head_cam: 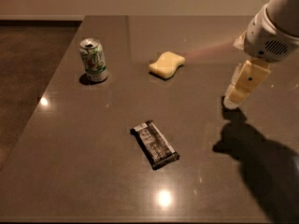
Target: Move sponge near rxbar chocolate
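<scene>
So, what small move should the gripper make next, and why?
Probably move the gripper left and farther back, to a spot above the sponge. The gripper hovers over the right side of the table, apart from the sponge, which lies untouched well behind the rxbar chocolate.

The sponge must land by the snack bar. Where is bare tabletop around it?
All sides of the snack bar are bare, widest to its left and right; the gripper hovers to its right. Nothing is crowded.
</scene>
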